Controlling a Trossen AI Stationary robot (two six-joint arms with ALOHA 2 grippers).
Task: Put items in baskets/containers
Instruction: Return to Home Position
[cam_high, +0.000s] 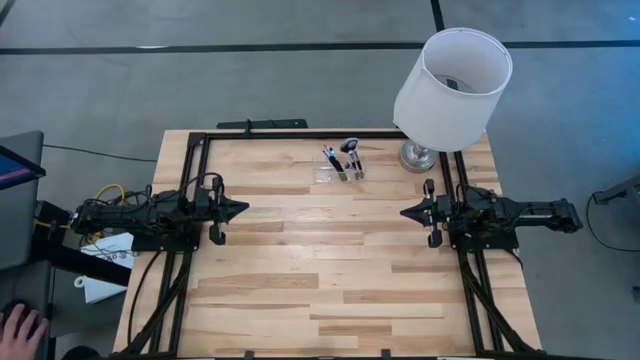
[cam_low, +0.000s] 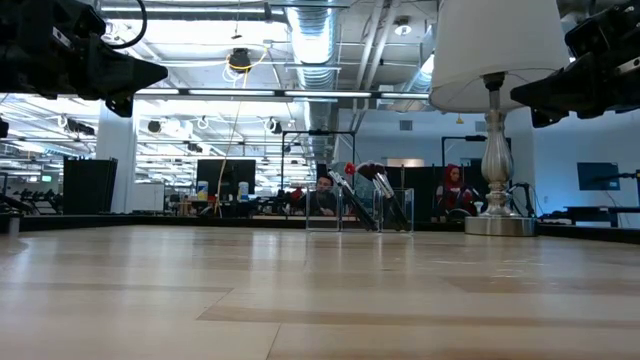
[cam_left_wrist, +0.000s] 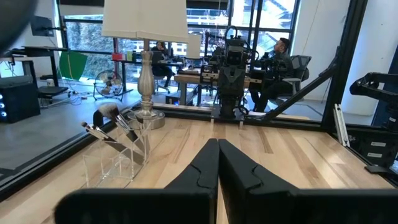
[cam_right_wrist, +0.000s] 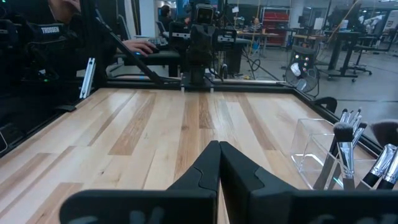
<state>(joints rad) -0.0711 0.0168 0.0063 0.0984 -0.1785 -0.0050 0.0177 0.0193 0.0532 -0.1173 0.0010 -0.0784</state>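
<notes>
A small clear organizer (cam_high: 338, 172) stands near the table's far edge, left of the lamp. Several slim makeup brushes (cam_high: 340, 160) stand inside it, leaning, bristle heads up; they also show in the low view (cam_low: 370, 195), the left wrist view (cam_left_wrist: 115, 127) and the right wrist view (cam_right_wrist: 348, 149). My left gripper (cam_high: 243, 209) hovers shut at the table's left side, above the wood. My right gripper (cam_high: 404, 212) hovers shut at the right side. Both point at each other, well short of the organizer.
A lamp with a big white shade (cam_high: 453, 88) and silver base (cam_high: 417, 155) stands at the far right corner, close to the organizer. A black frame (cam_high: 250, 134) runs around the table's far edge and sides. Bare wood (cam_high: 320, 260) lies between the arms.
</notes>
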